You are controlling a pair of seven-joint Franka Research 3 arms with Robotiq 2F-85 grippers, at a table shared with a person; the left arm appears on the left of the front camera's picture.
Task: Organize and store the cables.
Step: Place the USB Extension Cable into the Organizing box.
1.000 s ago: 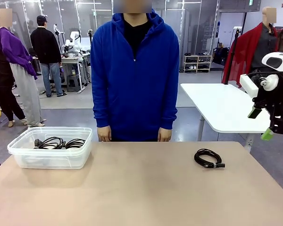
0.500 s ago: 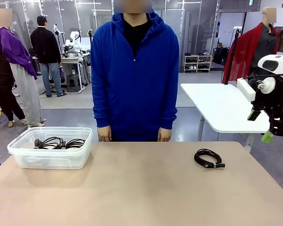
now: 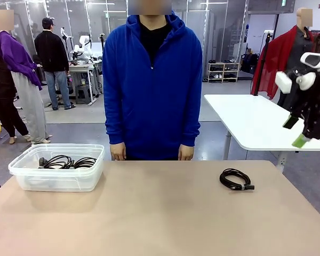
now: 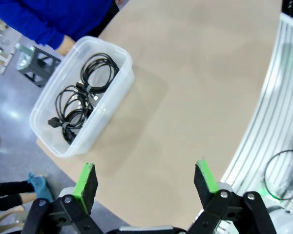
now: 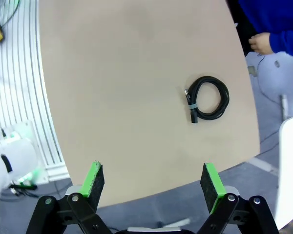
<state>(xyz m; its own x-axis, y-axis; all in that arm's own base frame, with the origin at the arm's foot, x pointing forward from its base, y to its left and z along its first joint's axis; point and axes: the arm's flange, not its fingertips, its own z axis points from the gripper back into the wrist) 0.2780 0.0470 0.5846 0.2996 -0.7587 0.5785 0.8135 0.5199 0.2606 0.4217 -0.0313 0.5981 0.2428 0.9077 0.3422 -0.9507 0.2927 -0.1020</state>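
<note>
Beige tabletop (image 3: 160,218) spreads across the foreground of a busy lab. A person in a blue hooded sweatshirt (image 3: 152,85) stands at its far edge, both hands hanging at the table's rim and holding nothing. Near the table's left end sits a clear plastic storage tub (image 3: 21,180), and inside it lie several thin black coiled cables (image 3: 64,161). One more coiled black cable (image 3: 236,180), with a plug at its end, lies loose on the bare surface toward the right, well apart from the tub.

The right gripper (image 3: 295,131), black with green pads, hangs tilted in the air off the table's right side. Compared with a moment ago it has lifted a little higher. Its jaws stand wide apart with nothing between them, and its wrist view looks down on the loose coil. The left gripper (image 4: 145,178) is likewise spread wide and empty, high up and off to the side of the tub.

Most cables appear stored and one coil is left to fetch. The right arm is nearest, though its rise suggests it is not reaching for the coil yet.
</note>
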